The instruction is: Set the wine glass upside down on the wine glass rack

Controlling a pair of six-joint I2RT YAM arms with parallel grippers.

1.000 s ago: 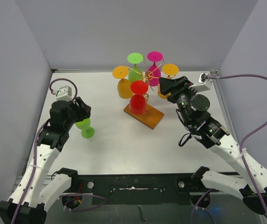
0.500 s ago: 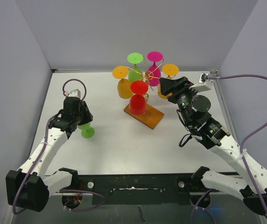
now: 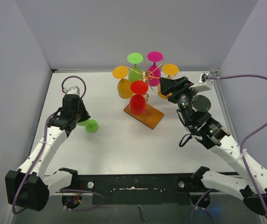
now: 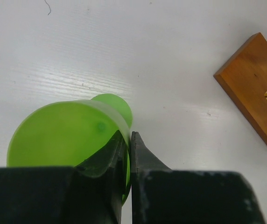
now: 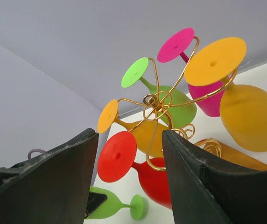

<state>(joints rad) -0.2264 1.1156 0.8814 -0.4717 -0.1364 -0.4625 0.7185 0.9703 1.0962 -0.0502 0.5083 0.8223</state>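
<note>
A lime-green wine glass [image 3: 89, 125] is held slightly tilted at the left of the table, foot pointing right toward the wine glass rack [image 3: 148, 74]. My left gripper [image 3: 78, 118] is shut on its bowl. In the left wrist view one finger [image 4: 108, 154] sits inside the green bowl [image 4: 63, 135] and the other outside, pinching the wall. The rack's gold wire arms [image 5: 156, 100] rise from a brown wooden base [image 3: 150, 119]. My right gripper [image 3: 171, 87] hovers open just right of the rack, holding nothing. The green glass [image 5: 106, 204] also shows low in the right wrist view.
Several glasses hang upside down on the rack: orange [image 3: 123, 86], green [image 3: 135, 70], pink [image 3: 154, 70], a second orange one [image 3: 169, 71] and red [image 3: 137, 101]. The wooden base [image 4: 255, 88] lies right of the left gripper. Grey walls close in the table on three sides.
My left gripper went from open to shut on the green glass bowl. The glass tipped, and its foot shifted back and to the right. The right arm stayed still.
</note>
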